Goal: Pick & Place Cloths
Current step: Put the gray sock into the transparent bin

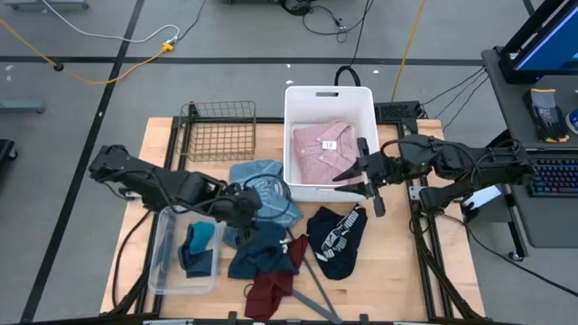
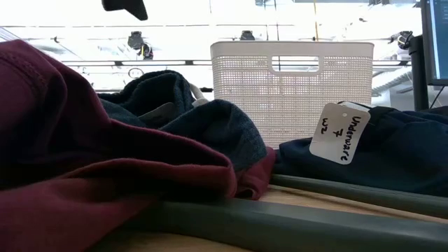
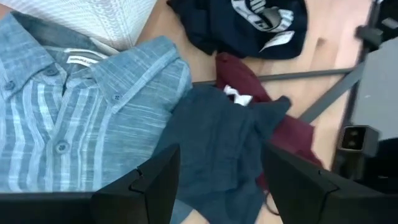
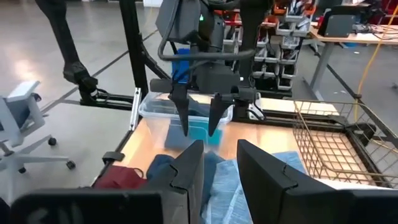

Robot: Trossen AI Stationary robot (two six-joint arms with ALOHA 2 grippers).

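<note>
A pink collared shirt (image 1: 323, 149) lies folded in the white basket (image 1: 298, 97). The light-blue striped shirt (image 1: 262, 181) (image 3: 68, 118) lies on the table beside it, with a dark teal garment (image 1: 257, 248) (image 3: 217, 143) overlapping its near side. The maroon garment (image 1: 271, 291) (image 2: 84, 154) and the navy white-printed top (image 1: 336, 236) (image 3: 255, 22) lie nearer the front edge. Small teal and blue pieces (image 1: 199, 246) sit in a clear bin. My left gripper (image 1: 246, 206) (image 3: 217, 186) hovers open above the dark teal garment. My right gripper (image 1: 363, 181) (image 4: 219, 168) is open and empty over the basket's right rim.
A wire basket (image 1: 219, 131) stands at the far left of the table. The clear plastic bin (image 1: 163, 262) sits at the near left. Two grey bars meet at the front, running under and beside the maroon garment. Bare wood shows at the near right.
</note>
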